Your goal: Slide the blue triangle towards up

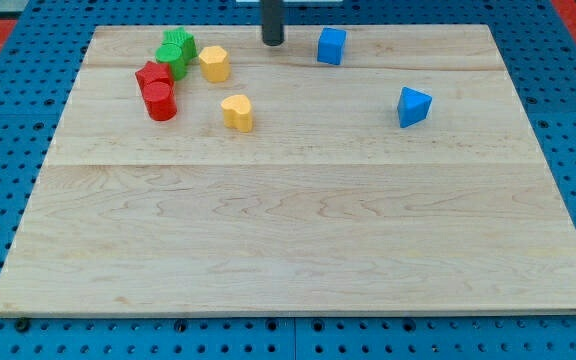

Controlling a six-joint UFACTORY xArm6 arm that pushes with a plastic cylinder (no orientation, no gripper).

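The one camera view looks down on a pale wooden counter (298, 240) on a blue pegged base. The small blue plastic triangle block (414, 106) sits alone toward the view's right, in the upper half, well apart from everything else.

This arm carries no hand, so there is nothing to spread or pinch. It ends in a dark rod, and my tip (272, 42) rests near the view's top edge, just left of the blue plastic cube (331, 46) and well up and left of the triangle.

The triangle looks light, rigid and smooth, so I judge it will slide easily on the wood but may twist if pushed off centre. The place to press is the middle of its lower face, which means coming round beneath it first.

There is open counter above the triangle up to the top edge, though not much, so a short push is safest. The blue cube stands up and left of that path. The yellow (237, 111) (214, 63), red (155, 90) and green (176, 50) blocks cluster far to the view's left.
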